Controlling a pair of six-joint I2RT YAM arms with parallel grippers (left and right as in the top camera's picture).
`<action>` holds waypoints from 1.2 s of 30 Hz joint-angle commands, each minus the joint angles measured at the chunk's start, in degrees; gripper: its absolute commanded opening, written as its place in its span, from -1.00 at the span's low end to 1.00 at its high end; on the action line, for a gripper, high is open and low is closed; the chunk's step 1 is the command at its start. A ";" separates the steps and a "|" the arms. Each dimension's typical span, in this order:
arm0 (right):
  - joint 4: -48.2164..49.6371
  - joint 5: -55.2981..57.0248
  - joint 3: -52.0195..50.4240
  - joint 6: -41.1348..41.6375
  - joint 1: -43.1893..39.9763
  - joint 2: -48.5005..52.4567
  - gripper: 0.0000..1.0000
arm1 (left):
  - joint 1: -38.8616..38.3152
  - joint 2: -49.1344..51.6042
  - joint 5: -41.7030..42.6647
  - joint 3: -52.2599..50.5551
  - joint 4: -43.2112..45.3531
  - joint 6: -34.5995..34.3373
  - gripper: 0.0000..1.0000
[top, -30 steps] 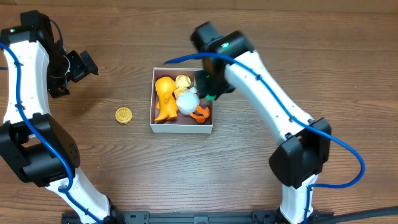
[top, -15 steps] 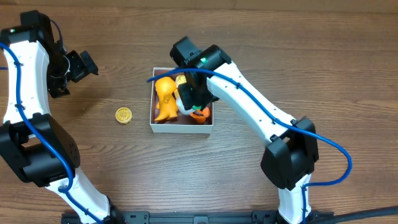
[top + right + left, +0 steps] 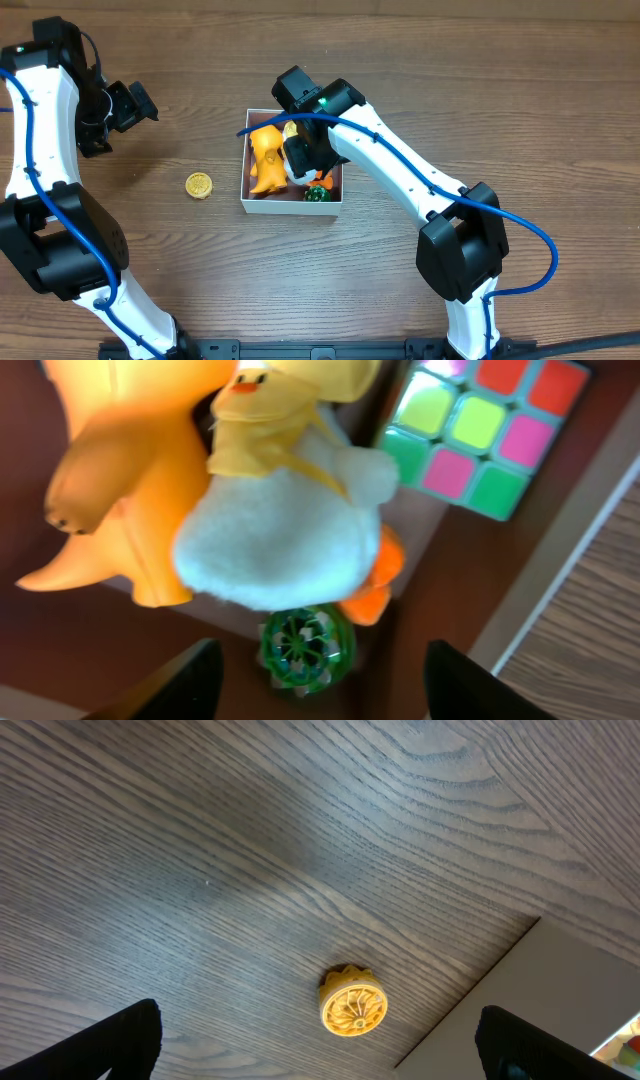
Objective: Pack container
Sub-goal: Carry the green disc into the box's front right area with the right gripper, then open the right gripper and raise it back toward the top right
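The container [image 3: 290, 207] sits mid-table, with a yellow disc [image 3: 199, 185] at its 9 o'clock. The right gripper [image 3: 330, 688] hangs inside it, jaws apart and gripping nothing. The left gripper [image 3: 120, 115], at 10 o'clock, gapes wide.

Container [image 3: 290, 208] partly behind right arm [image 3: 400, 165]

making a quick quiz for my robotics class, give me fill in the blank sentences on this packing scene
1. The yellow disc lies on the table, ___ the container.
2. The small ball below the right gripper is ___.
3. The left gripper holds nothing; its jaws are ___.
4. The white plush duck rests against a bigger toy coloured ___.

Missing words: outside; green; open; orange
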 commanded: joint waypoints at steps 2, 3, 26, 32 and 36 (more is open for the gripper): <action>-1.18 2.69 1.40 0.00 -0.20 -0.20 0.48 | 0.13 0.13 -0.33 -0.39 0.33 1.05 1.00; -1.81 2.71 2.40 0.02 -0.20 -0.20 0.51 | 0.13 0.13 -0.35 -0.39 0.52 1.05 1.00; -24.39 4.22 37.33 4.15 -30.08 -0.20 1.00 | -1.09 0.13 4.22 -0.39 -6.84 13.27 1.00; -24.39 4.52 34.97 4.15 -38.49 -0.20 1.00 | -1.44 0.13 1.09 -0.42 -12.94 13.29 1.00; -23.67 4.59 30.14 4.15 -41.77 -0.20 1.00 | -4.17 0.13 0.59 -0.42 -15.47 13.25 0.89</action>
